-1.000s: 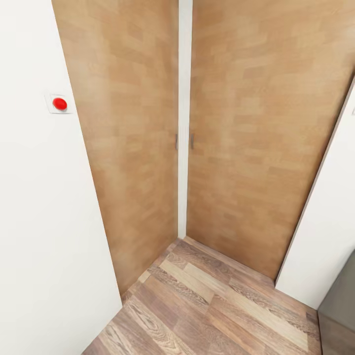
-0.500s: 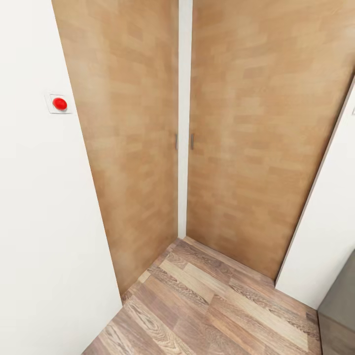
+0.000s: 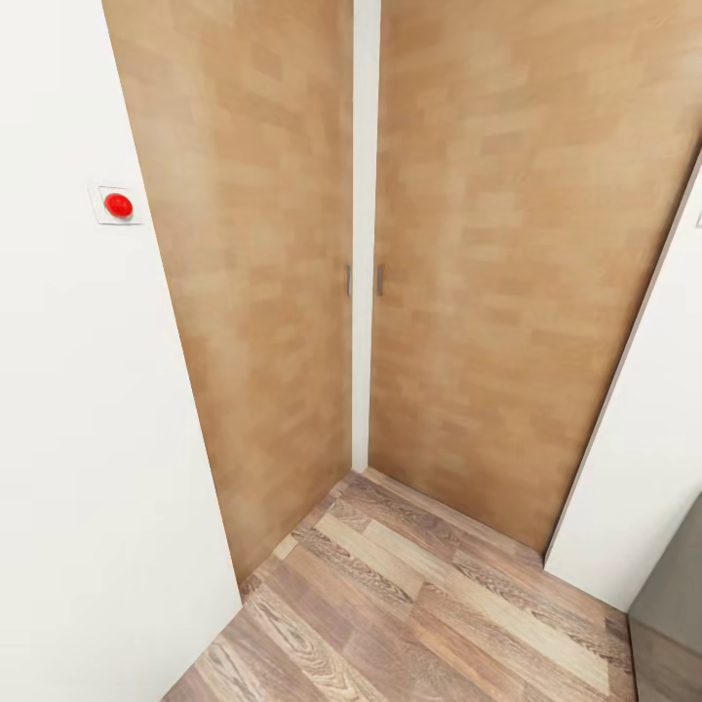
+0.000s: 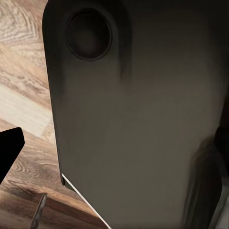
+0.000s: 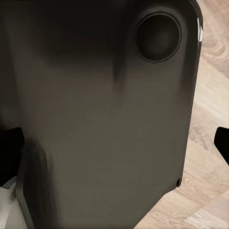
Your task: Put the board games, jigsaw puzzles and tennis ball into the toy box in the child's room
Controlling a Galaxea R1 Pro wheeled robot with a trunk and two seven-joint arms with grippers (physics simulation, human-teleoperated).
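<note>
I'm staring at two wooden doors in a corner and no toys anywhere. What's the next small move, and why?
Probably turn the base away from this corner. The head view shows two closed wooden doors meeting at a white strip, a white wall with a red button on the left, and plank floor. There is no toy or toy box in view, so there is nothing to reach for yet.
</note>
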